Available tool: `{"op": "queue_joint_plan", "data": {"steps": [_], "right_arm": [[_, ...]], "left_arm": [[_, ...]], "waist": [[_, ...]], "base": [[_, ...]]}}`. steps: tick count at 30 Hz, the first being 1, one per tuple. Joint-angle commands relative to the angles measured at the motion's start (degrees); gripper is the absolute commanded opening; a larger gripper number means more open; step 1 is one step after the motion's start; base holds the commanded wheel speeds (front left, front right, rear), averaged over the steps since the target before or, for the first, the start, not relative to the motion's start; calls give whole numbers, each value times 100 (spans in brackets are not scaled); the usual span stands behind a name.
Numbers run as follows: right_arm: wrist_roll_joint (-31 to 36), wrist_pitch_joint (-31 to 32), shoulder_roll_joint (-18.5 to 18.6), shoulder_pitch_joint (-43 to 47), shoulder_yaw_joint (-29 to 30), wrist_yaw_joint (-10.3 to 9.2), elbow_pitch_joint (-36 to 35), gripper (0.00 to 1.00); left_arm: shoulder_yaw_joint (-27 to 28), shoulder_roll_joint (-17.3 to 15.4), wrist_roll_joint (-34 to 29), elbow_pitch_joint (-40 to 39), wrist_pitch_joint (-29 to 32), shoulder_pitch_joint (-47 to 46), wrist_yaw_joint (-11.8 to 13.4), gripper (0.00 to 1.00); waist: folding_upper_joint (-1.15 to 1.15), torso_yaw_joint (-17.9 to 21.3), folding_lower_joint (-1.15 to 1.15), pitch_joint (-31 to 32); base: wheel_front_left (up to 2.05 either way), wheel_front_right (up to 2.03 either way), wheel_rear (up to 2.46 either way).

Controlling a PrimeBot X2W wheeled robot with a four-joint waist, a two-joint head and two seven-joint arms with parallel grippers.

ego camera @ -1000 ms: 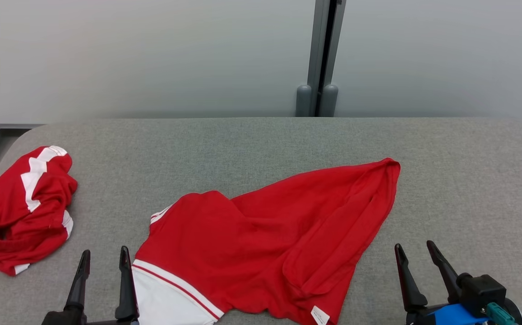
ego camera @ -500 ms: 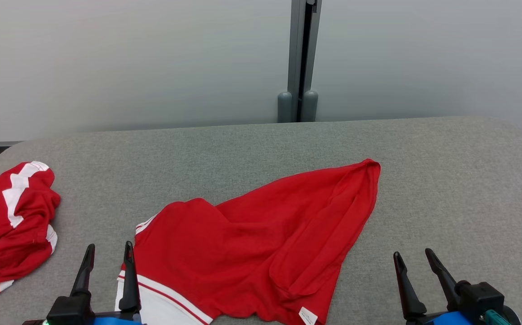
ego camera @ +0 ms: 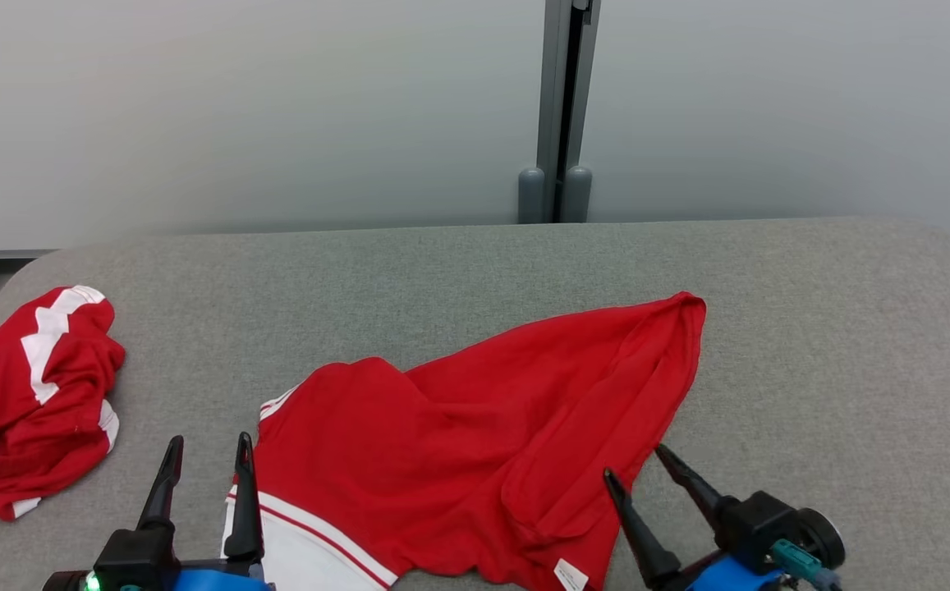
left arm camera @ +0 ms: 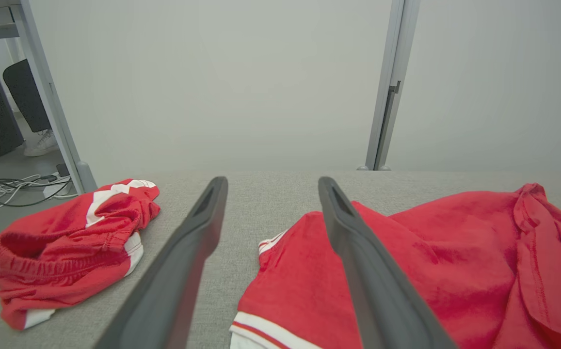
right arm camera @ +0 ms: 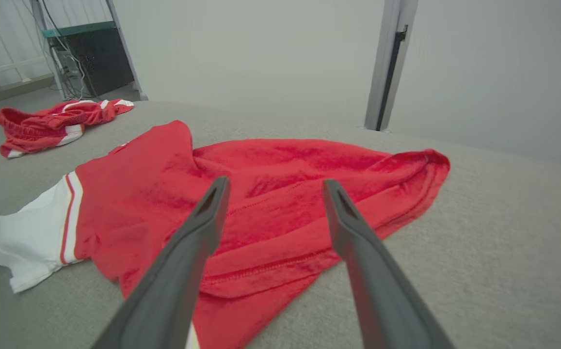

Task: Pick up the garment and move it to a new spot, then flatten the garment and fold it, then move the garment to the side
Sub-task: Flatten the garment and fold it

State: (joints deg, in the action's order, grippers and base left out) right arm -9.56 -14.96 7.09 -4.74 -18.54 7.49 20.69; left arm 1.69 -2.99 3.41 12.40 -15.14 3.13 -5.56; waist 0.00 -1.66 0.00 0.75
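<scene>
1. Grey bench (ego camera: 811, 328), pale wall (ego camera: 277, 107) behind.
2. Red shirt (ego camera: 475, 443) is crumpled mid-bench by the near edge; red shorts (ego camera: 23, 402) bunched at the left edge.
3. Left gripper (ego camera: 208, 439) and right gripper (ego camera: 632, 460) both gape empty, at the shirt's left and right sides.

- Table (ego camera: 811, 328): covered in grey woven cloth, matt, with a coarse, even grain.
- Shirt (ego camera: 475, 443): red knit cloth, soft and matt. It looks slightly fuzzy up close in the wrist views, with stitched hems. Sleeve (ego camera: 302, 558): white cloth of the same dull finish, with a thin red stripe.
- Shorts (ego camera: 23, 410): red cloth with white panels, matt, and a gathered waistband.
- Left gripper (ego camera: 209, 437) and right gripper (ego camera: 632, 460): fingers (left arm camera: 183, 261) are dark grey, smooth and matt, probably moulded plastic, though the views don't settle it. Blue housing (ego camera: 729, 574): plastic with a light sheen.
- Wall (ego camera: 236, 107): pale, smooth and matt.
- Post (ego camera: 561, 107): grey metal with a smooth satin finish.
</scene>
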Motion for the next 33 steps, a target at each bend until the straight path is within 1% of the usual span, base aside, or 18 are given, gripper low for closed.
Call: {"op": "queue_joint_plan", "data": {"steps": [1,3,4,5,6,9,12,19,27,28,29,30,33], "right_arm": [[-92,59,85,-178,-224,1,116,100],[-224,213,160,-359,-603,1,317,100],[-224,213,160,-359,-603,1,317,100],[-325,351,235,-558,-918,1,497,100],[-325,351,235,-558,-918,1,497,100],[-537,627,303,-783,-1375,1,759,100],[-670,774,390,-978,-1714,1,946,100],[-976,971,533,-1350,-2350,1,1336,100],[-1135,1098,473,-1749,-2841,1,1839,100],[-1176,1105,463,-1785,-2875,1,1892,43],[-1199,1069,467,-1830,-2890,1,1941,2],[-1224,1001,475,-1872,-2859,1,1993,0],[-1278,786,491,-1889,-2757,1,2117,0]], "left_arm": [[-1,-6,17,-5,-1,-98,10,100],[-30,0,32,-17,-1,-99,18,100],[-30,0,32,-17,-1,-99,18,100],[-44,0,57,-11,-1,-109,12,100],[-44,0,57,-11,-1,-109,12,100],[-47,5,80,2,-1,-121,10,100],[-66,7,113,7,-1,-139,20,100],[-146,12,195,3,-1,-240,54,100],[-273,11,321,40,-1,-355,113,100],[-286,11,334,45,0,-363,124,100],[-295,12,347,50,0,-368,130,100],[-302,12,358,55,0,-370,139,100],[-279,12,372,49,0,-329,155,100]], "waist": [[0,-42,0,-11],[0,-92,0,-21],[0,-92,0,-21],[0,-147,0,-37],[0,-147,0,-37],[0,-222,0,-66],[0,-308,0,-108],[0,-477,0,-281],[0,-614,0,-411],[0,-622,0,-421],[0,-630,0,-430],[0,-635,0,-436],[0,-595,0,-434]], "base": [[0,0,0],[0,0,0],[0,0,0],[0,0,0],[0,0,0],[0,0,0],[0,0,0],[0,0,0],[0,0,0],[0,0,0],[0,0,0],[0,0,0],[0,0,0]]}}
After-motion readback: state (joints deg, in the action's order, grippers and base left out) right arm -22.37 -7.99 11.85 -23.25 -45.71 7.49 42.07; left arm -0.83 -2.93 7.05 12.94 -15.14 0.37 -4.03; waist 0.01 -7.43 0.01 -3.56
